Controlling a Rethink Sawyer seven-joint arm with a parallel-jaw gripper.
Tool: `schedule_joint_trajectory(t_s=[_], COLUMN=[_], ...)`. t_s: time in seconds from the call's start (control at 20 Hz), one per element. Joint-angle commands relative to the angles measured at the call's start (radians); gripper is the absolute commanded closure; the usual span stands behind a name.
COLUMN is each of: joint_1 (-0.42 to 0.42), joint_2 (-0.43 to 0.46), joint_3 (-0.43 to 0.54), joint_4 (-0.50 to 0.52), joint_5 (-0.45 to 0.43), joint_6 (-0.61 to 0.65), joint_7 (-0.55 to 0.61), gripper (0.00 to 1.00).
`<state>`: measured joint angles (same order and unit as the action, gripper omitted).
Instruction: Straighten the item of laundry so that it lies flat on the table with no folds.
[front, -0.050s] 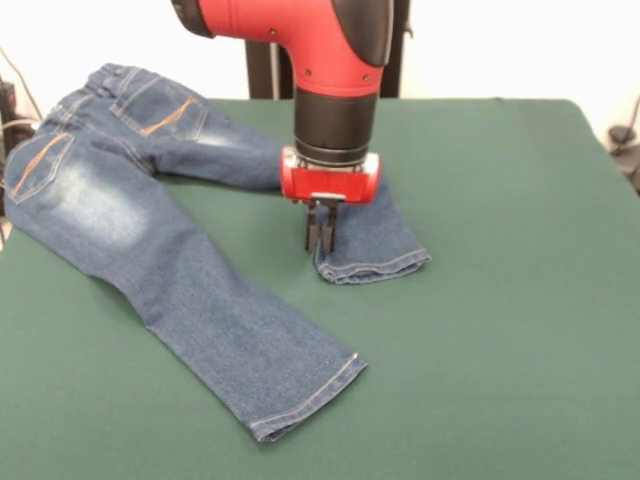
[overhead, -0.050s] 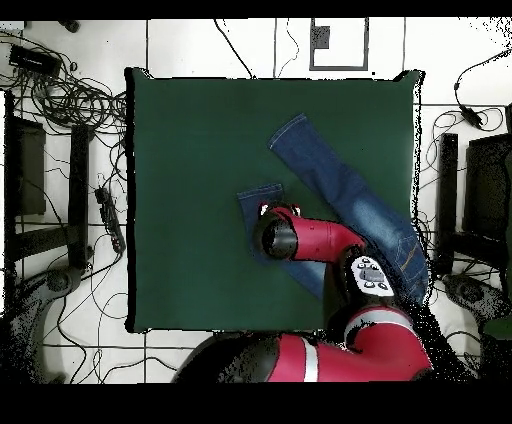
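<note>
Front and overhead views of a green table (front, -0.050s: 500, 300) with a small pair of jeans (front, -0.050s: 150, 260) spread across it. In the front view the waistband lies at the table's far left corner, back pockets with orange stitching facing up. One leg runs straight toward the near edge, ending in a hem (front, -0.050s: 305, 400) that lies flat. The other leg runs rightward along the table, passes under the arm (front, -0.050s: 320, 40) and ends in a second hem (front, -0.050s: 375, 268) near the table's middle; the cloth there shows a slight ridge at the cuff.

The claw (front, -0.050s: 322, 232) hangs vertically from the red wrist block and stands directly over the shorter-looking leg, just beside its cuff on the left edge of the cloth. Its two dark fingers (front, -0.050s: 312, 230) are drawn close together with almost no gap between them, their tips down at the denim; whether a pinch of fabric lies between them cannot be told.

In the overhead view the arm covers the claw and part of that leg; the cuff (overhead, -0.050s: 258, 195) shows just beyond the wrist.
</note>
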<state>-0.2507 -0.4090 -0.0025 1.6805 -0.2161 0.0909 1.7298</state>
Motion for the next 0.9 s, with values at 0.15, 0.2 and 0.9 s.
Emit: schedule_joint_trajectory(t_s=[0.15, 0.2, 0.9], joint_1=[0.035, 0.03, 0.072], joint_2=[0.034, 0.028, 0.011], joint_3=[0.092, 0.1, 0.055], joint_4=[-0.111, -0.108, -0.113], joint_5=[0.111, 0.116, 0.206], joint_6=[-0.302, -0.308, -0.343], joint_7=[0.266, 0.27, 0.28], gripper=[1.0, 1.0, 1.0])
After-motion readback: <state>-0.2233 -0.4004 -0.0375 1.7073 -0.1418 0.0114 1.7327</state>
